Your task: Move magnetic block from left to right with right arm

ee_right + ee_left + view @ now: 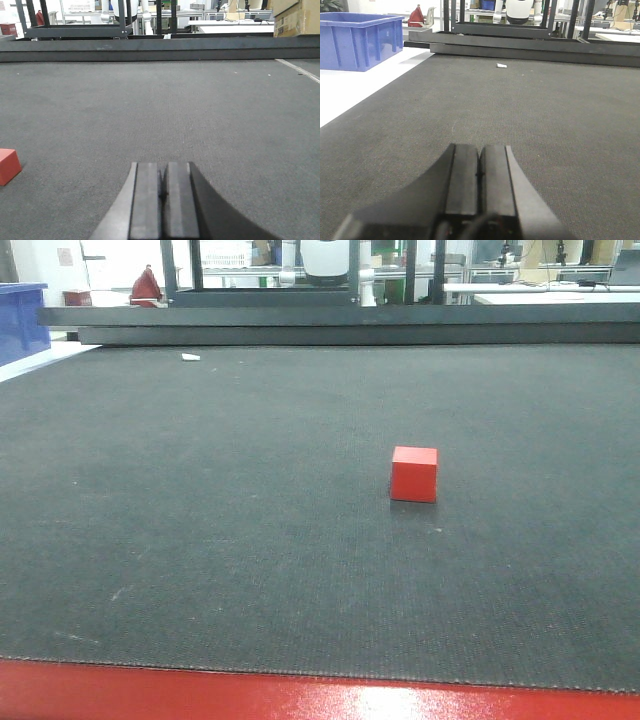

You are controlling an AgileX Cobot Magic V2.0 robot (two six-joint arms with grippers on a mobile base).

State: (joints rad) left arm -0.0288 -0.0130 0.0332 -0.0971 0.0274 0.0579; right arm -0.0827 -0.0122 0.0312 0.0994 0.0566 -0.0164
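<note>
Front view: the magnetic block (414, 474) sits flat on the dark grey mat (200, 540), a little right of centre and about mid-depth. One face is turned toward the camera and the top face shows. Nothing touches it, and neither gripper appears in this view. A red strip (300, 702) runs along the near edge of the mat. A small white scrap (190, 357) lies far back on the left, near the mat's far edge. Beyond that edge stands a black metal frame (260, 295), with a dark red object (146, 287) to its left.

Left wrist view: the left gripper (479, 160) is well above the mat with its two black fingers pressed together, only a thin seam between them and nothing held. The block is not in this view. A blue plastic bin (360, 40) stands on the white surface off the mat's left side, far back.

Right wrist view: the right gripper (164, 175) is also well above the mat, its fingers together and empty. The block shows at the left edge of this picture, cut off by the frame, resting on the mat to the left of the fingers and well apart from them. A brown cardboard box (295, 17) is at the far right, beyond the mat.
</note>
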